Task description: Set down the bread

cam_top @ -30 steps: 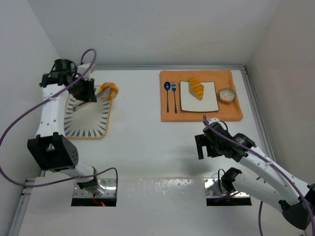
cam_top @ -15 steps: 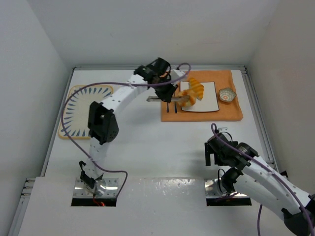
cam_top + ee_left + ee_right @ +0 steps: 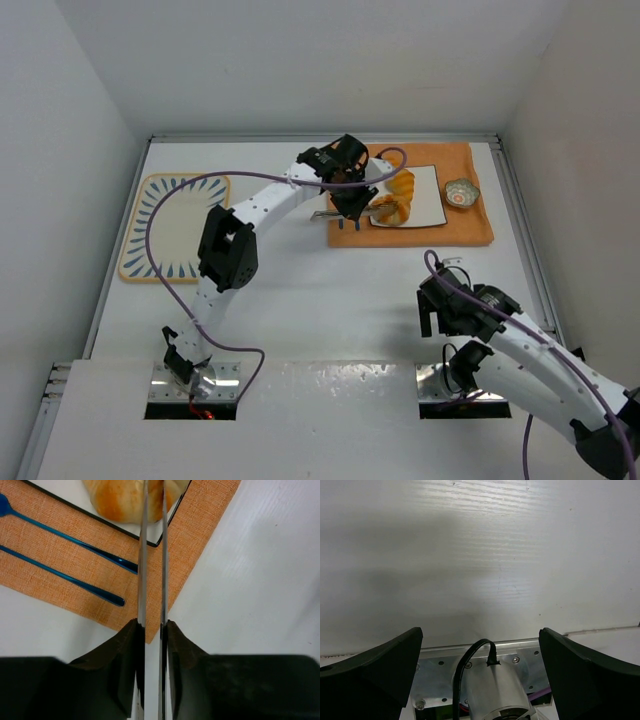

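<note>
Bread first, from above: the croissant (image 3: pixel 401 183) lies across the middle of the white square plate (image 3: pixel 428 205). The curled bun (image 3: pixel 386 212) sits at the plate's 7 o'clock corner, just beside the croissant. My left gripper (image 3: pixel 368 208) reaches in from 9 o'clock with its long blades at the bun. I judge it is low and flat so the bun meets the plate rather than drops. The plate rests on the orange placemat (image 3: pixel 475 225), with a small bowl (image 3: pixel 461 192) at its 3 o'clock. My right gripper (image 3: pixel 432 305) hangs over the table (image 3: pixel 300 290) at 5 o'clock, well apart, likely to keep out of the way.

Left wrist: two thin blades (image 3: pixel 142 555) run a narrow slit apart toward the bun at 12 o'clock. Their tips leave the frame, so I cannot tell whether they pinch it or merely flank it. Two blue handles (image 3: pixel 107 559) lie on the placemat at 9 o'clock.

Right wrist: my fingers (image 3: pixel 370 665) are spread wide with nothing between them, white table beneath.
</note>
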{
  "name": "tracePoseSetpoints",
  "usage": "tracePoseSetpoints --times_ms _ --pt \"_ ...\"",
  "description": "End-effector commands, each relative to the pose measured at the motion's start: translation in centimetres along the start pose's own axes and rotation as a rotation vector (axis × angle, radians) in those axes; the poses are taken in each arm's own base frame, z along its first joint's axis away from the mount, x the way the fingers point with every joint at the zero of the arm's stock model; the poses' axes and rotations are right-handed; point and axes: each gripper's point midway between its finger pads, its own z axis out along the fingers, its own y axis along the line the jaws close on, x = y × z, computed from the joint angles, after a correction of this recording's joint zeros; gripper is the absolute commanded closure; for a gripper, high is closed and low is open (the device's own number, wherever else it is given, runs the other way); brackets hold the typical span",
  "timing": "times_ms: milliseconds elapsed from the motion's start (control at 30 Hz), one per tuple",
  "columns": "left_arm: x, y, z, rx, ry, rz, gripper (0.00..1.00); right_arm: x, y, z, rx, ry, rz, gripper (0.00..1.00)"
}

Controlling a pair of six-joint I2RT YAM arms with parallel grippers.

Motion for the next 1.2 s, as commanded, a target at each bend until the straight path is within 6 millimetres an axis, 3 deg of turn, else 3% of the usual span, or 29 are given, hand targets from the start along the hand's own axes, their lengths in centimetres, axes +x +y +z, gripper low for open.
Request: tracePoseSetpoints --times_ms 0,133,333,667,767,867,1000,1033,1100,1167 --pt "-3.7 0.1 -3.5 -0.050 -0.126 0.003 0.66 -2.2 0.4 -0.7 -0.009 -0.059 0.000 0.00" --pt "-5.4 -0.9 -5.9 -0.029 -0.189 -0.004 0.55 -2.6 1.1 -0.8 -0.031 -0.042 -0.013 0.00" --pt "-7.6 -1.7 -8.5 -0.008 -0.268 -0.007 0.54 -3.1 1.9 -1.0 -0.062 -0.041 -0.009 0.00" --pt "-10.2 0.0 -12.4 -0.008 -0.390 -0.041 0.53 -2.9 1.5 -1.9 -0.063 -0.044 0.046 0.00" --pt "-10.7 1.0 -15.8 -0.043 -0.443 -0.055 0.53 -2.5 1.5 -1.9 -0.067 -0.040 0.088 0.00" --pt "-9.6 4.3 -18.4 -0.125 -0.477 -0.146 0.56 -2.2 1.3 -2.2 -0.065 -0.036 0.116 0.00" --pt "-4.4 11.9 -21.6 -0.319 -0.467 -0.356 0.60 -1.8 1.2 -2.1 -0.067 -0.038 0.137 0.00" --pt "-3.7 13.0 -22.2 -0.350 -0.474 -0.410 0.60 -1.7 1.3 -2.2 -0.076 -0.043 0.127 0.00" --pt "-0.4 15.9 -21.6 -0.408 -0.432 -0.514 0.60 -1.5 1.1 -2.2 -0.069 -0.032 0.146 0.00" --pt "2.0 17.1 -21.0 -0.455 -0.405 -0.570 0.60 -1.8 1.1 -2.2 -0.068 -0.044 0.160 0.00"
